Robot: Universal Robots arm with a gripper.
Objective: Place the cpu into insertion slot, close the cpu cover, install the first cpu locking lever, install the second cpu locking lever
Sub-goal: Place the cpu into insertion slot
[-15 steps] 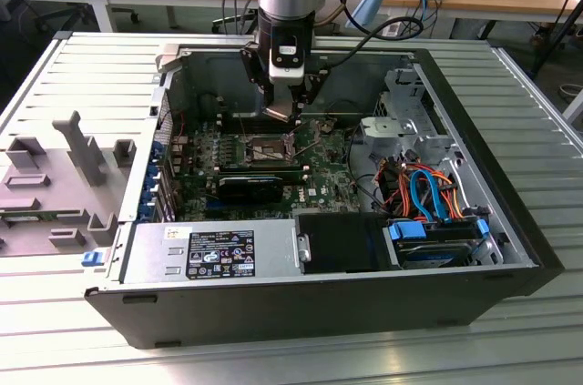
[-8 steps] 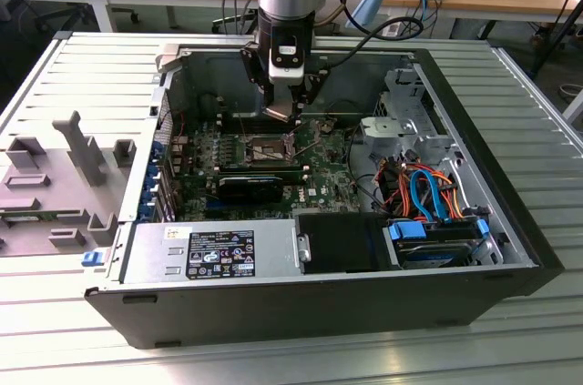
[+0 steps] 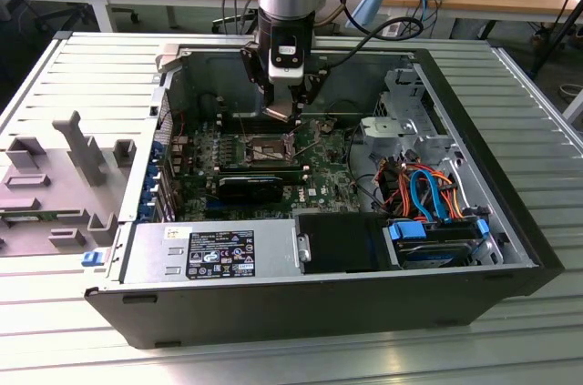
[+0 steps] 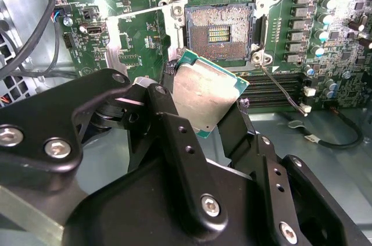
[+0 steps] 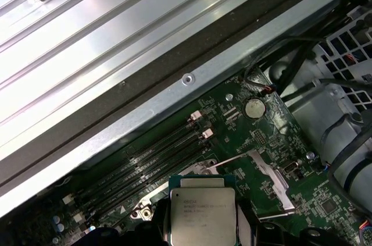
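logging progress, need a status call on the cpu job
Jaws part open: gripper holds silvery-grey square cpu. Held tilted near open dark square insertion slot, not seated. Nothing lying in slot.

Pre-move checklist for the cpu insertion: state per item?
1. cpu gripped between the gripper fingers: ok.
2. insertion slot uncovered, contacts bare, nothing in it: ok.
3. cpu cover swung open, off the slot: ok.
4. locking lever released, standing off to the side: ok.
5. cpu seated in the slot: not ok, it is held off the board.
6. cpu corner orientation matching the slot: cannot tell.
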